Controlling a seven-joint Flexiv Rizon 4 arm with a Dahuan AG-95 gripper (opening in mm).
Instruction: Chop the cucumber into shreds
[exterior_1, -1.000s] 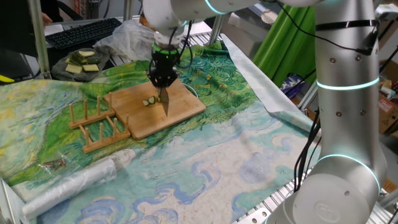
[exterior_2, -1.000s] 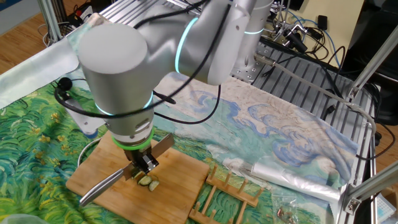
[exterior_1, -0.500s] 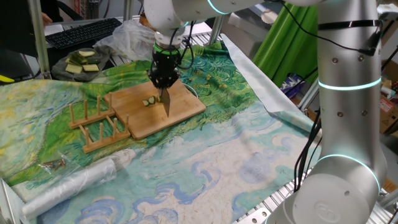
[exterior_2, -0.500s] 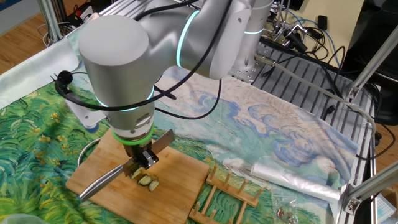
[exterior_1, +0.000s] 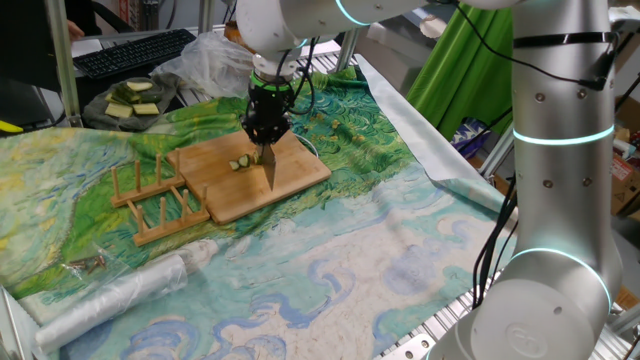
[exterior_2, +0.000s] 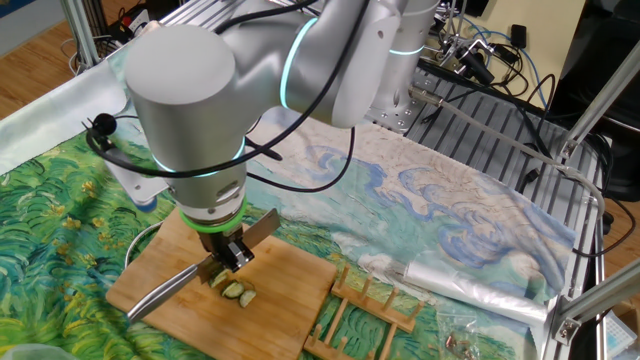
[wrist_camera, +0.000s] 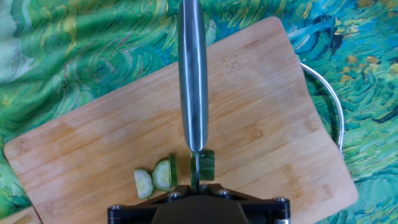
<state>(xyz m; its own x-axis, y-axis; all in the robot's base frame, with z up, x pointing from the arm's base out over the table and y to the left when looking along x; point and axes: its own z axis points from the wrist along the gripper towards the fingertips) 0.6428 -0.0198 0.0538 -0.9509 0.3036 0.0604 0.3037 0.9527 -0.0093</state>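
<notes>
Small cucumber pieces (wrist_camera: 163, 174) with dark green skin and pale flesh lie on the wooden board (wrist_camera: 261, 130); they also show in one fixed view (exterior_1: 240, 163) and the other fixed view (exterior_2: 236, 291). My gripper (exterior_1: 266, 132) is shut on a knife (wrist_camera: 191, 74). The blade points down onto the board. In the hand view its edge stands over one chunk, with two slices on the left. The gripper (exterior_2: 228, 258) hangs just above the pieces.
A wooden dish rack (exterior_1: 155, 195) stands left of the board. A plate with larger pale cucumber slabs (exterior_1: 130, 98) sits at the back left. A rolled plastic sheet (exterior_1: 120, 290) lies near the front. A metal handle (wrist_camera: 329, 99) curves by the board's right edge.
The gripper with the knife has shifted very slightly over the board; the cucumber pieces lie as before.
</notes>
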